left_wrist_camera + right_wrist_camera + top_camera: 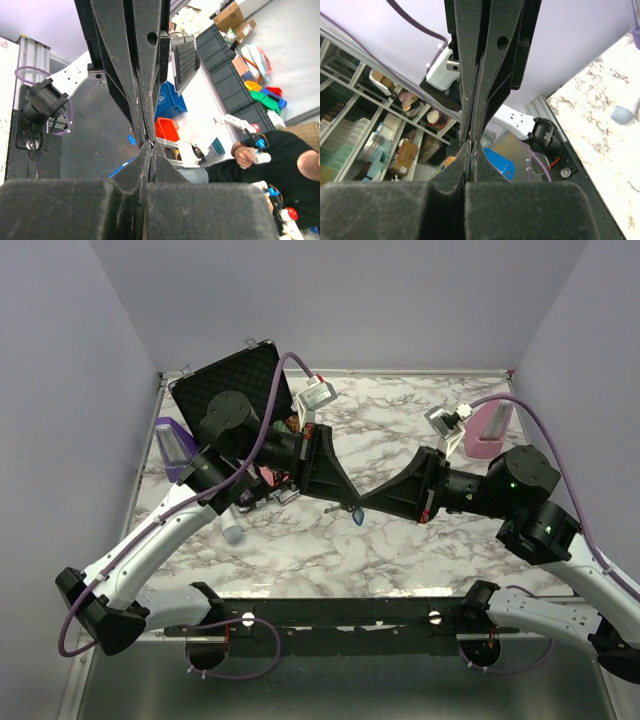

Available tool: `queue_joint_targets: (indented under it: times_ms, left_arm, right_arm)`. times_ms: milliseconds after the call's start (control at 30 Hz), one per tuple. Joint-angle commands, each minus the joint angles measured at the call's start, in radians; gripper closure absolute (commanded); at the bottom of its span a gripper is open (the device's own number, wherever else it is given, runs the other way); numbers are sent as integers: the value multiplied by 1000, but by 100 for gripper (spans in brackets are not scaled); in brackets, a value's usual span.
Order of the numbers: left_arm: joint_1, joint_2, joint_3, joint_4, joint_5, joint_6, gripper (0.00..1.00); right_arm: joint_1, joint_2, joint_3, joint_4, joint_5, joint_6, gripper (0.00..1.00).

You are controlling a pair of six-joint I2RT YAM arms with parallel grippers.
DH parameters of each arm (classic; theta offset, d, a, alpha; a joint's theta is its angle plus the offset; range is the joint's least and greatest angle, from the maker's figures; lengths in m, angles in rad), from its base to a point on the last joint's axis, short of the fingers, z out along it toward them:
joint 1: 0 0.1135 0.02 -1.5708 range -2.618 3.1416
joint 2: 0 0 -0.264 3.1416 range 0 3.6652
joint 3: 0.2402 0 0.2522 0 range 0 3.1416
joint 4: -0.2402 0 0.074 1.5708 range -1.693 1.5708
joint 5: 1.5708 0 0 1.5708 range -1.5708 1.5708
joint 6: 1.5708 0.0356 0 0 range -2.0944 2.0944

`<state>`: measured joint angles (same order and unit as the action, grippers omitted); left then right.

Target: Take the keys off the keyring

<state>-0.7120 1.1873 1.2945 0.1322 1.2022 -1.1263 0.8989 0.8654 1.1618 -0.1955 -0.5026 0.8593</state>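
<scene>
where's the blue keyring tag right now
In the top view the blue keyring tag is near the middle of the marble table, just on the near side of where the left end effector and right end effector meet.

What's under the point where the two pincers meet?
A small blue keyring tag dangles below the tips of the left pincer and right pincer, above the marble table. The ring and key cannot be seen, probably covered by the tips.
</scene>
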Motion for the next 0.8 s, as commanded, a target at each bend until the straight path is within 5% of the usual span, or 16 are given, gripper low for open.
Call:
queue_joint_targets:
  times_ms: [0,400,767]
  left_arm:
    - [-49,0,84,-230,-263,169,100]
    - [-99,2,152,-359,-412,243,100]
    - [-138,-20,126,-316,-570,201,100]
  right_arm:
    - [6,-14,-42,149,41,86,99]
    - [6,-42,-99,333,70,201,99]
    - [6,-71,-171,458,111,257,99]
